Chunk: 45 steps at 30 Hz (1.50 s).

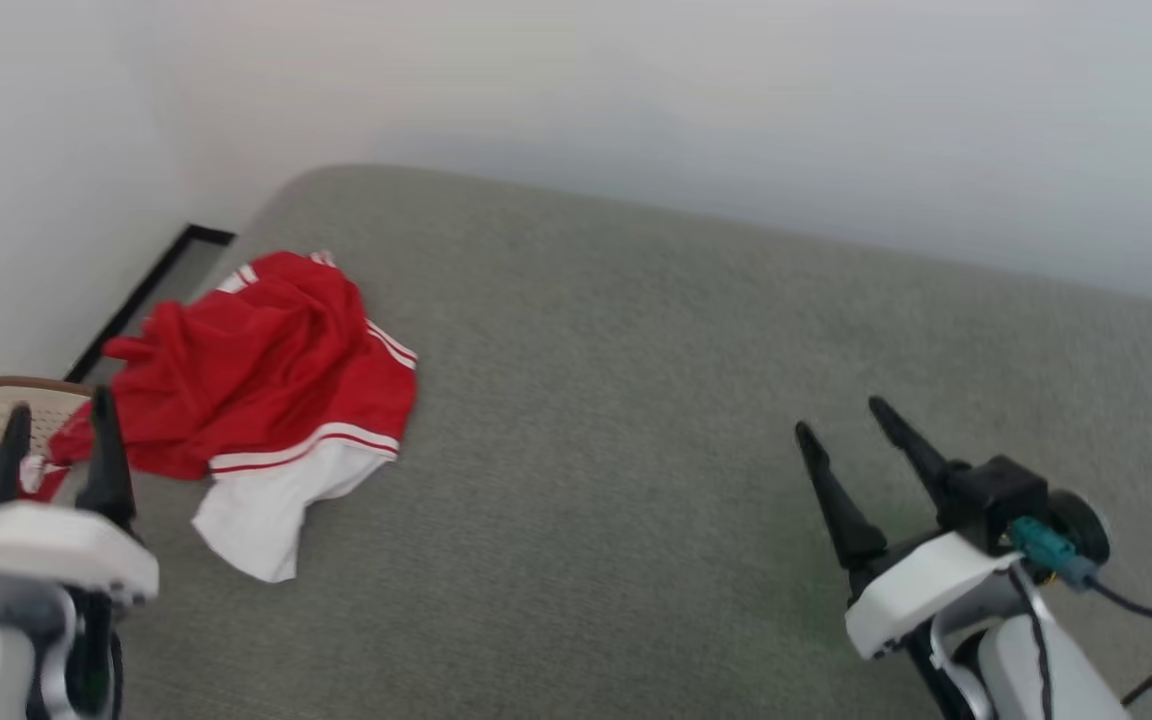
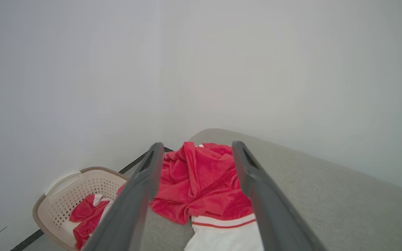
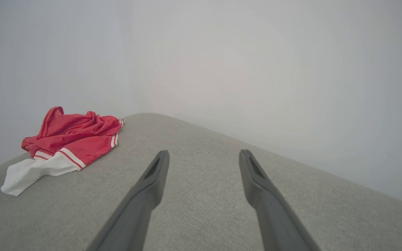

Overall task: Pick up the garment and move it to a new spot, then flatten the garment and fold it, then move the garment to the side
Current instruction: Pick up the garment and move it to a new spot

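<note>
The garment point(image 1: 266, 390) is a crumpled red T-shirt with one white sleeve spread toward me, lying near the far left corner of the grey bed point(image 1: 636, 400). My left gripper point(image 1: 61, 420) hovers open just left of and nearer than the heap, nothing between its fingers; in the left wrist view the garment point(image 2: 201, 181) lies beyond the spread fingers. My right gripper point(image 1: 846, 420) stands open over bare bed, far to the garment's right. In the right wrist view the garment point(image 3: 68, 139) sits at the left, well away from my right gripper point(image 3: 204, 153).
A beige perforated laundry basket point(image 2: 65, 195) stands on the floor left of the bed, holding another red-and-white cloth point(image 2: 86, 216). White walls close the back and left. A dark floor strip point(image 1: 146, 295) runs along the left wall.
</note>
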Motion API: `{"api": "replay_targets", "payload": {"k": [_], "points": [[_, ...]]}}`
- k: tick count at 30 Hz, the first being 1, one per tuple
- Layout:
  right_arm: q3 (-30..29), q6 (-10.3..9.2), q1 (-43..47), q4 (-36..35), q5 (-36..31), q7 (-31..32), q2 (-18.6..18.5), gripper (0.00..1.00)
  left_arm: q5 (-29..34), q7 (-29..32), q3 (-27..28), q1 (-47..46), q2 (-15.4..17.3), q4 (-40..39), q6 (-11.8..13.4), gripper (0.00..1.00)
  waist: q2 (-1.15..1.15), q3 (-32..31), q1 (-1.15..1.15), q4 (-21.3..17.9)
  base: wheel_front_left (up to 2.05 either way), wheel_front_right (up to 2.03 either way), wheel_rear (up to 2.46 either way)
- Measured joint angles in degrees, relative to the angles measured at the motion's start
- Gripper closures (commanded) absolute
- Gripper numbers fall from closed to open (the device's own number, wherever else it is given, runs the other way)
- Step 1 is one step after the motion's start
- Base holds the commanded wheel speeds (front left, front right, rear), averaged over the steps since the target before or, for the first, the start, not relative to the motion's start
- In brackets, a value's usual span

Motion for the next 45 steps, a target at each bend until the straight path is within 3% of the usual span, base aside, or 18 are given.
{"api": "replay_targets", "payload": {"k": [7, 10, 15, 29, 36, 37, 38, 45], "points": [[-2.0, 0.00, -2.9, -2.9, -1.5, 1.4, -0.6, 0.00, -1.5, 2.7, -1.6, -11.1, 1.4, 12.6, -5.3, 0.00, 0.00, 6.6, 0.00, -3.7, 0.00, 0.00, 0.00], [-2.5, 0.00, -4.1, -3.9, -2.1, 1.8, -0.7, 0.00, -2.6, 4.7, -1.9, -16.9, 3.3, 19.9, -8.8, 0.00, 0.00, 9.5, 0.00, -5.2, 0.00, 0.00, 0.00], [-3.1, 0.00, -6.0, -4.8, -2.8, 2.5, -0.8, 0.00, -3.8, 9.4, -3.5, -24.1, 4.0, 30.8, -11.6, 0.00, 0.00, 14.1, 0.00, -7.7, 0.00, 0.00, 0.00], [-3.4, 0.00, -8.7, -7.9, -3.9, 4.8, -1.4, 0.00, -8.4, 30.9, -5.7, -39.1, 4.5, 52.7, -13.4, 0.00, 0.00, 23.8, 0.00, -12.9, 0.00, 0.00, 0.00], [-3.7, 0.00, -9.0, -9.3, -4.3, 5.7, -1.3, 0.00, -8.7, 34.2, -6.5, -42.0, 4.5, 55.9, -13.7, 0.00, 0.01, 25.6, 0.00, -13.1, 0.00, 0.00, 0.00], [-3.8, 0.00, -9.0, -9.3, -4.3, 5.8, -1.2, 0.00, -9.0, 34.2, -6.4, -42.2, 4.5, 56.2, -13.9, 0.54, 0.01, 25.6, 0.00, -13.0, 0.00, 0.00, 0.00], [-3.9, 0.00, -9.0, -9.3, -4.4, 5.9, -1.2, 0.00, -9.1, 34.0, -6.5, -42.2, 4.5, 56.3, -13.9, 1.00, 0.01, 25.5, 0.00, -12.9, 0.00, 0.00, 0.00], [-5.4, 0.00, -8.3, -8.4, -4.1, 5.1, -0.7, 0.00, -7.9, 29.3, -9.1, -42.2, 4.9, 55.1, -14.1, 1.00, 0.00, 23.4, 0.00, -11.7, 0.00, 0.00, 0.00]]}}
